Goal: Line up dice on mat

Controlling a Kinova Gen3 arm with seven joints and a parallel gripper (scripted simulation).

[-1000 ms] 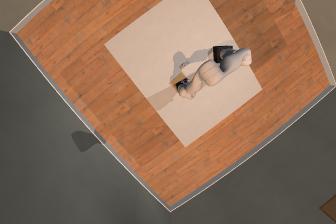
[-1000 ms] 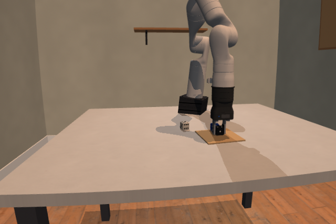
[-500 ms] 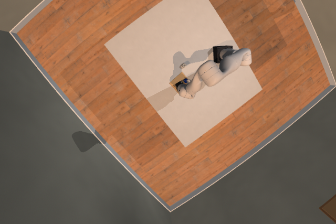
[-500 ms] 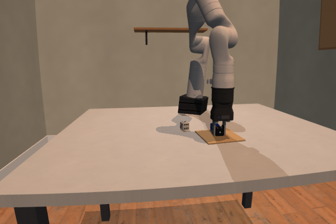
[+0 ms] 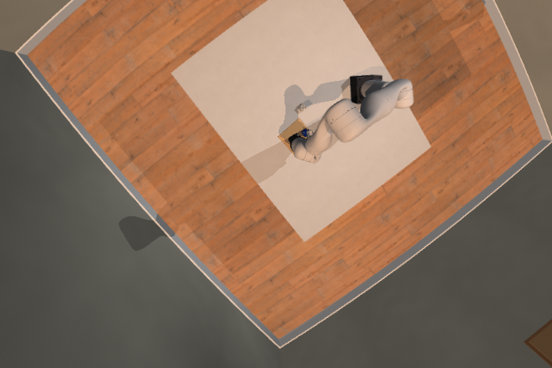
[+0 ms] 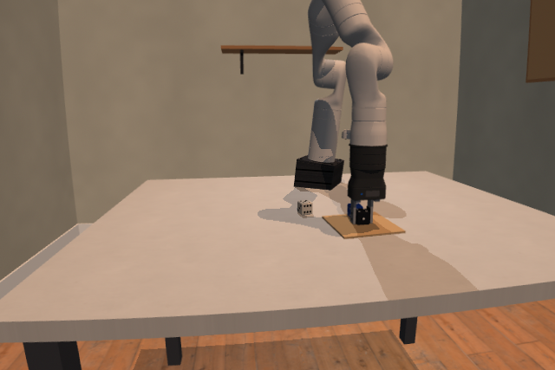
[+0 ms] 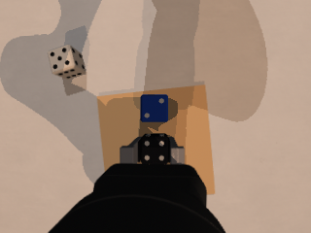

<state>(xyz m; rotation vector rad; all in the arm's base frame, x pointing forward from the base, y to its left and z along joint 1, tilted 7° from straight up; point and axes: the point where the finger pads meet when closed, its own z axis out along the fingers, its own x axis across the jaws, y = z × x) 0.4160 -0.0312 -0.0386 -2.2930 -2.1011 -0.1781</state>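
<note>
Beige table (image 6: 179,240), white die (image 7: 66,61) off mat (image 7: 194,141), blue die (image 7: 155,107) beyond hand (image 7: 154,149).

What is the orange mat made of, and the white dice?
The mat looks like thin cork or cardboard: flat, matte tan-orange, with hardly any edge height, though it is hard to be sure. The white die looks like hard plastic: crisp edges, smooth faces, black painted pips.
</note>
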